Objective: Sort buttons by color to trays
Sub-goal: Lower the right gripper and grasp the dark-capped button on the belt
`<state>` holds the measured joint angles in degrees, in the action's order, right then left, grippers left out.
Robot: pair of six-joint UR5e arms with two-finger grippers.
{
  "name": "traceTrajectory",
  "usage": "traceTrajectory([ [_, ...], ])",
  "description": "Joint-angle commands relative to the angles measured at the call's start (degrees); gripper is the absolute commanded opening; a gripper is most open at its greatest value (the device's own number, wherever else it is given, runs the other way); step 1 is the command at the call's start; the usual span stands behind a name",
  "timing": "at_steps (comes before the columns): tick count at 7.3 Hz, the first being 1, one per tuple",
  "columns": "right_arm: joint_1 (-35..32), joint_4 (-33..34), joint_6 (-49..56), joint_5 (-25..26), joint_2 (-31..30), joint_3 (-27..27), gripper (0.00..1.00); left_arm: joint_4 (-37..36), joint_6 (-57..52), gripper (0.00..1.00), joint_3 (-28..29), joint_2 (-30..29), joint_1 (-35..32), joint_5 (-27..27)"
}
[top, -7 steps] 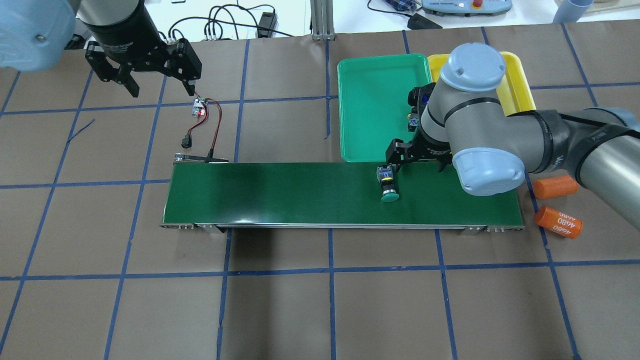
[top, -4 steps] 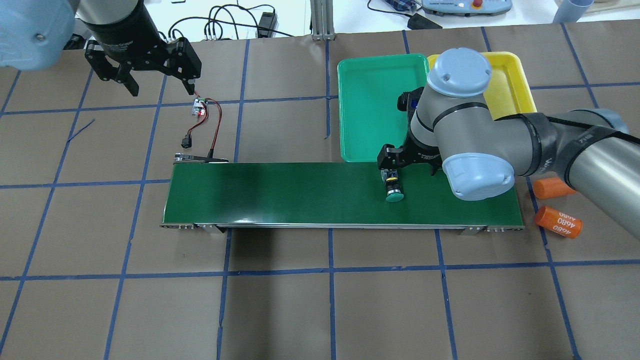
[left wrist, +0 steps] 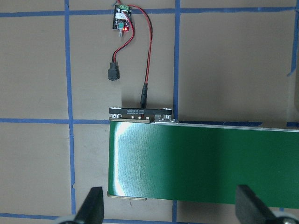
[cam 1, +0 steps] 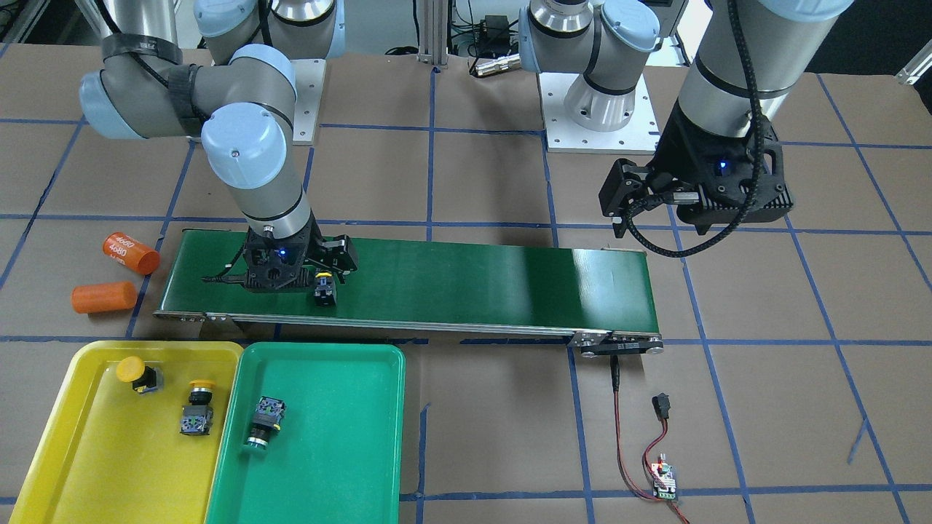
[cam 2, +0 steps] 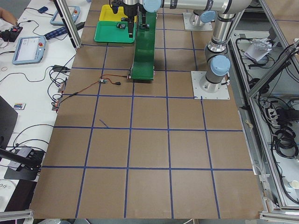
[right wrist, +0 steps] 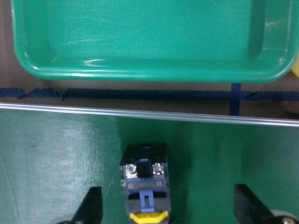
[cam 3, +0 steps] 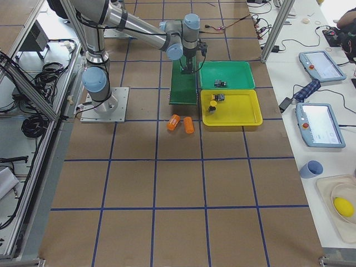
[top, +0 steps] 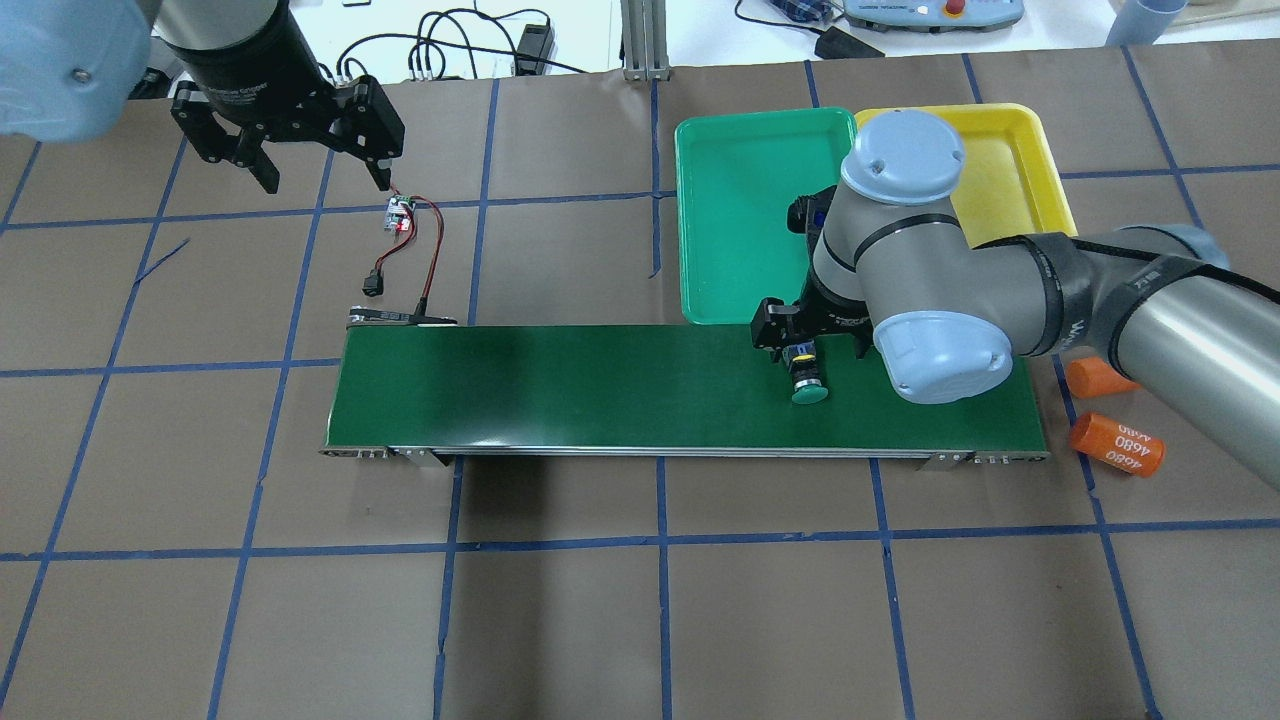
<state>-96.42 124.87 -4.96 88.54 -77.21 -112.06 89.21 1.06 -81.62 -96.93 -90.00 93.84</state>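
Front: I'm counting two yellow buttons [cam 1: 135, 372] sitting in yellow tray [cam 1: 80, 466], one green button [cam 1: 263, 422] in green tray [cam 1: 342, 444], fourth button [cam 1: 325, 287] lying on belt [cam 1: 495, 284], cap hidden. Overhead: my right tool [top: 815, 350] is straddling it wide open, gripping nothing; left tool [top: 320, 172] is hanging open, empty.

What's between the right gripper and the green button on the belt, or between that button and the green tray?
Nothing visible. The right gripper is open, fingers either side of the green button. Toward the green tray lie only the belt's edge rail and a strip of table.
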Motion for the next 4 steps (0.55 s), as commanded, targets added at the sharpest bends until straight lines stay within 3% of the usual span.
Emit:
traceTrajectory([
  [1, 0.0, 2.6, 0.7, 0.9, 2.2, 0.0, 1.00, 0.0, 0.0, 1.00, -0.1, 0.0, 0.0, 0.0],
  [4, 0.1, 2.6, 3.1, 1.6, 1.5, 0.2, 0.97, 0.0, 0.0, 1.00, 0.2, 0.0, 0.0, -0.1],
])
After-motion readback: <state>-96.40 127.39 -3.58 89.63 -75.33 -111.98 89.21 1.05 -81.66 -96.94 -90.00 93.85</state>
